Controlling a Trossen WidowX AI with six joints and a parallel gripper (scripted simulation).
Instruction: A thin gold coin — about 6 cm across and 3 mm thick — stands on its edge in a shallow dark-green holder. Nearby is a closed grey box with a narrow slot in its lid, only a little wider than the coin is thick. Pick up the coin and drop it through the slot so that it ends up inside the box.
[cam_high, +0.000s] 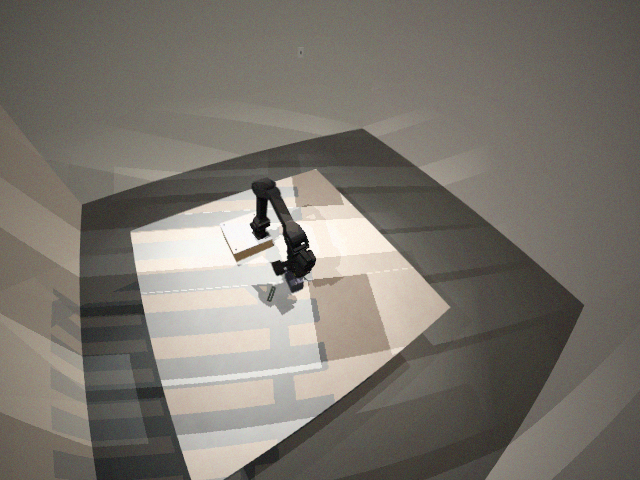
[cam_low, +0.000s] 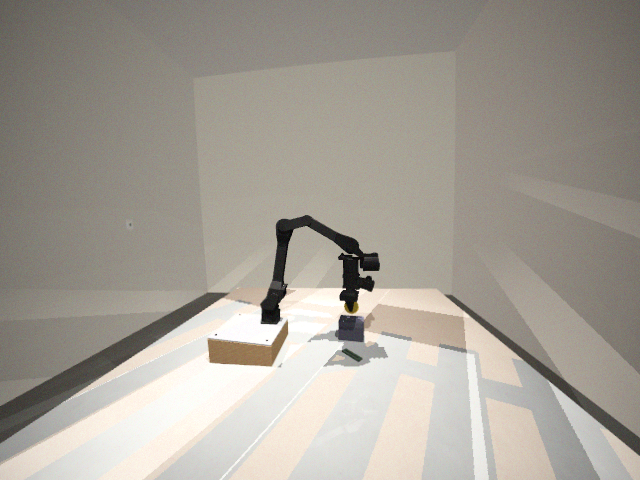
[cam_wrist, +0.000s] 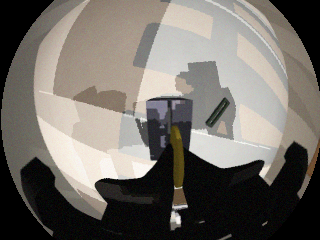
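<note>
My gripper (cam_low: 351, 304) (cam_wrist: 172, 147) points straight down and is shut on the gold coin (cam_low: 354, 308) (cam_wrist: 176, 154), held on edge. The coin hangs just above the grey box (cam_low: 351, 328) (cam_wrist: 163, 127) (cam_high: 295, 283), over its lid. In the wrist view the coin's edge lines up with the middle of the box; the slot itself is too small to make out. The dark-green holder (cam_low: 352, 354) (cam_wrist: 218, 112) (cam_high: 270, 294) lies empty on the floor, in front of the box in the exterior view.
The arm's base stands on a wooden block with a white top (cam_low: 247, 343) (cam_high: 242, 238), left of the box in the exterior view. The floor is striped with light and shadow patches.
</note>
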